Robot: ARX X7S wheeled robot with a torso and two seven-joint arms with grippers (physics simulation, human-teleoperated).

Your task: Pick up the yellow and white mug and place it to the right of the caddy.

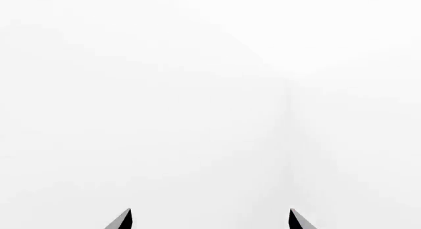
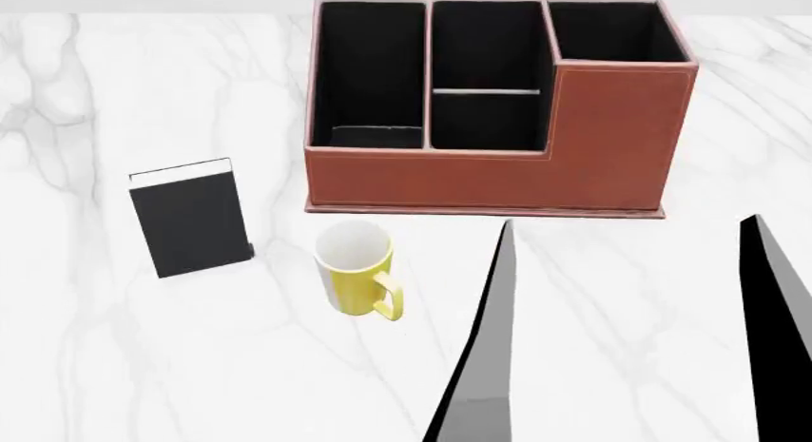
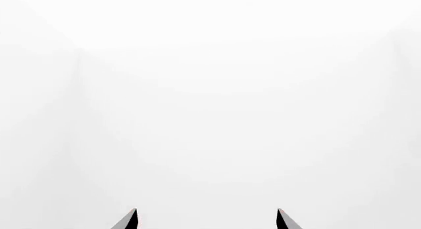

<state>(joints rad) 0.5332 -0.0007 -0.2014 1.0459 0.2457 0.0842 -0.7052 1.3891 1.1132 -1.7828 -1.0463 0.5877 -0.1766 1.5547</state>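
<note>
Standing btwn mug (image 2: 356, 269) & caddy (image 2: 609, 147): nothing.

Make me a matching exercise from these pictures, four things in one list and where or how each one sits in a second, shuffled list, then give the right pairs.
Things:
1. yellow and white mug
2. caddy
3. black book
4. right gripper

Descriptions:
A. standing upright at the left of the marble table
B. farthest back, compartments empty
C. open, holding nothing
D. in front of the caddy's left part, handle to the front right

Pairs: 1-D, 2-B, 3-A, 4-C
</note>
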